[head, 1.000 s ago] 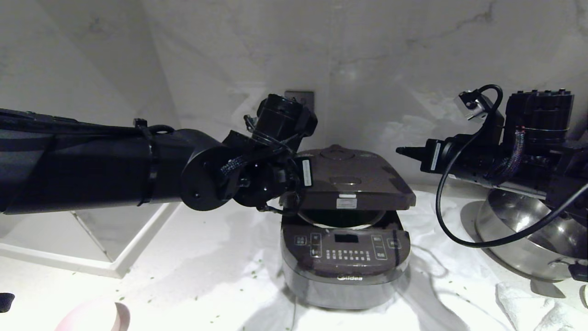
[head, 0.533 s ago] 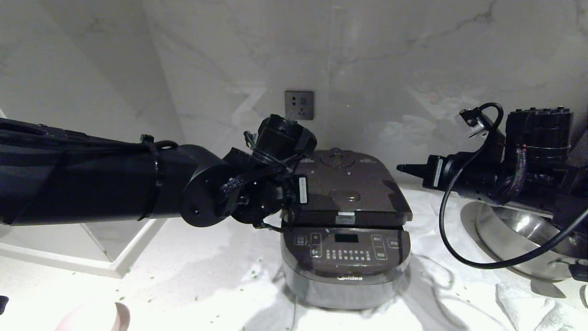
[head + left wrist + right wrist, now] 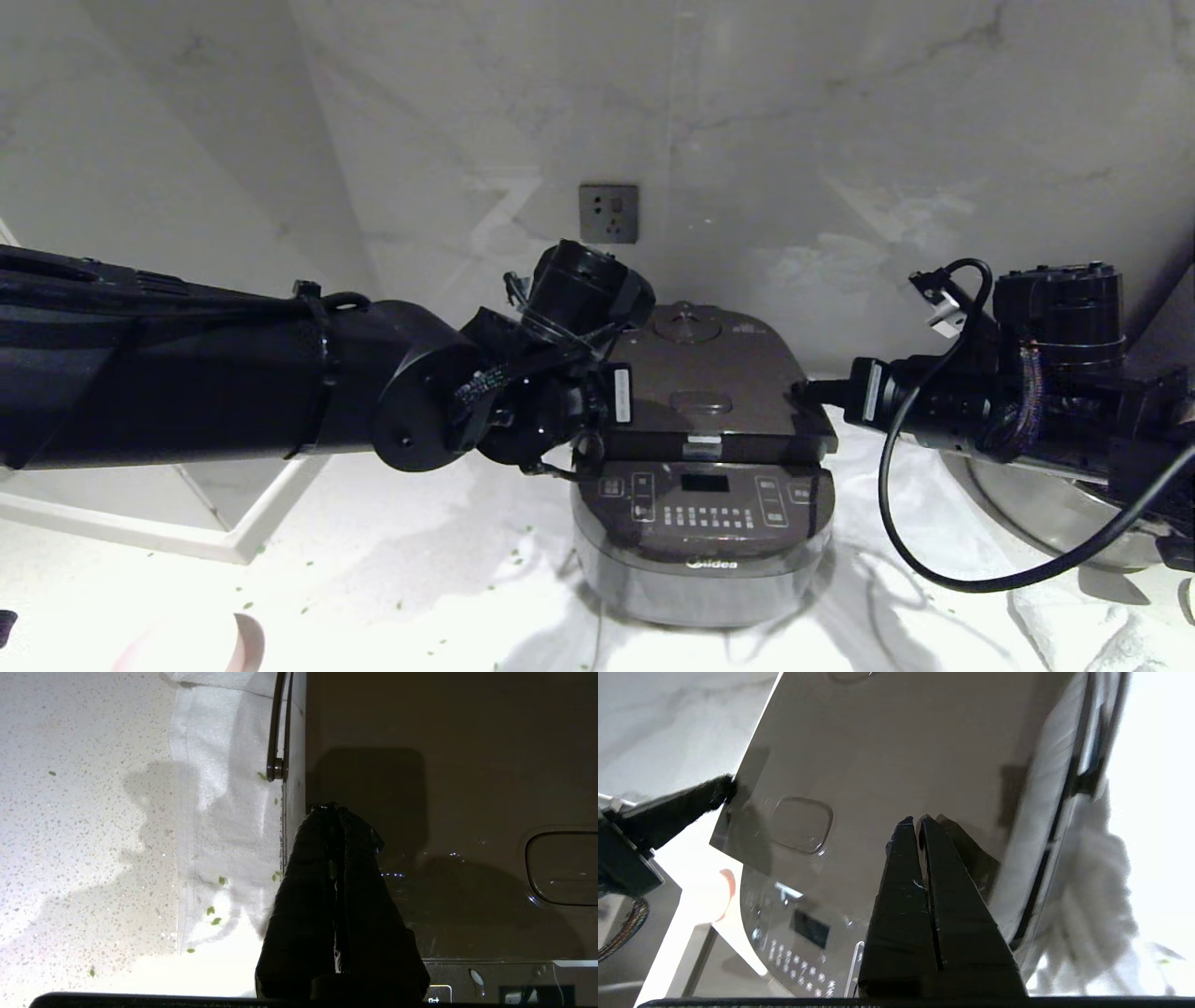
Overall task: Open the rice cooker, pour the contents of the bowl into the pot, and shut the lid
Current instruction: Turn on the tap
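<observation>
as lid [image 3: 714, 392] lies, both hands [image 3: 334, 812] pressed

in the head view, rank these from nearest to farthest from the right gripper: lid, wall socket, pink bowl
1. The lid is right at the tips of the right gripper, which is shut, at the lid's right edge.
2. The wall socket is on the back wall, up and to the left of the gripper.
3. The pink bowl is at the bottom left corner, across the counter.
</observation>
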Available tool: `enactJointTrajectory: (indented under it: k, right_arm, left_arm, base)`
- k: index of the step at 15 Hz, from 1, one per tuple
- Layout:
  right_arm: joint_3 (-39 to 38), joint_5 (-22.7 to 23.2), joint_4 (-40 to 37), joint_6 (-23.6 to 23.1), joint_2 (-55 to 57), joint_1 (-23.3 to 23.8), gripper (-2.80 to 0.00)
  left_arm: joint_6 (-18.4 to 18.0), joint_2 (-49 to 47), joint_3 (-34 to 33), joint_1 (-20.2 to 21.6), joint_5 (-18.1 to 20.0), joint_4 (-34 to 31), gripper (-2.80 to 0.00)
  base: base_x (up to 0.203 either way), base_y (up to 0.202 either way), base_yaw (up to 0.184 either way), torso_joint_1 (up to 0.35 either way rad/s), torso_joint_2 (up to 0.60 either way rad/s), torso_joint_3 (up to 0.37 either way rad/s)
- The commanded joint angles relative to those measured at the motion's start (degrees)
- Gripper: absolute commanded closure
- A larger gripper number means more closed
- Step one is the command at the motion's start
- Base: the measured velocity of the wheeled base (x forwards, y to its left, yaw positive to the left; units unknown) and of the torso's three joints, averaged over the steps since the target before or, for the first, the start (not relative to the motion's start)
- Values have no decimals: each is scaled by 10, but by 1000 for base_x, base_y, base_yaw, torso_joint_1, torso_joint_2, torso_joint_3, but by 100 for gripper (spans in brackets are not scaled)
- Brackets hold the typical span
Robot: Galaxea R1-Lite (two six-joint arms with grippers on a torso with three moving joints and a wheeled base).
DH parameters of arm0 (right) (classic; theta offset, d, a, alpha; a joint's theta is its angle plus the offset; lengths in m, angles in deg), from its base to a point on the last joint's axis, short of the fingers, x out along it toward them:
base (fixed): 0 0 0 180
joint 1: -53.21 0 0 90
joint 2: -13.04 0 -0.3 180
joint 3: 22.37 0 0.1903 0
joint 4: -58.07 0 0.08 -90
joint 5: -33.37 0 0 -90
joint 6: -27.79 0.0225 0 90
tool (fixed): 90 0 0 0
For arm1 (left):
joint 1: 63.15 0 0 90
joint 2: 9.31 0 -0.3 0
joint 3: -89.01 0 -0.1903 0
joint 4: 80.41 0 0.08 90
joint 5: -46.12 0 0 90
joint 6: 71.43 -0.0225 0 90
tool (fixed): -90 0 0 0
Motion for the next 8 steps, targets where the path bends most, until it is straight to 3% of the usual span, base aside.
enactJointTrajectory:
  k: [1,8]
  right_arm:
    - [-5,1,3,10,10,-6,0]
    - [-7,13,8,41,34,-14,0]
  left_arm:
    - [2,-9,1,-7,0,1,0]
    - [3,-21,0,-8,3,2,0]
  base:
    - [0,0,0,0,0,0]
    - [0,0,0,0,0,0]
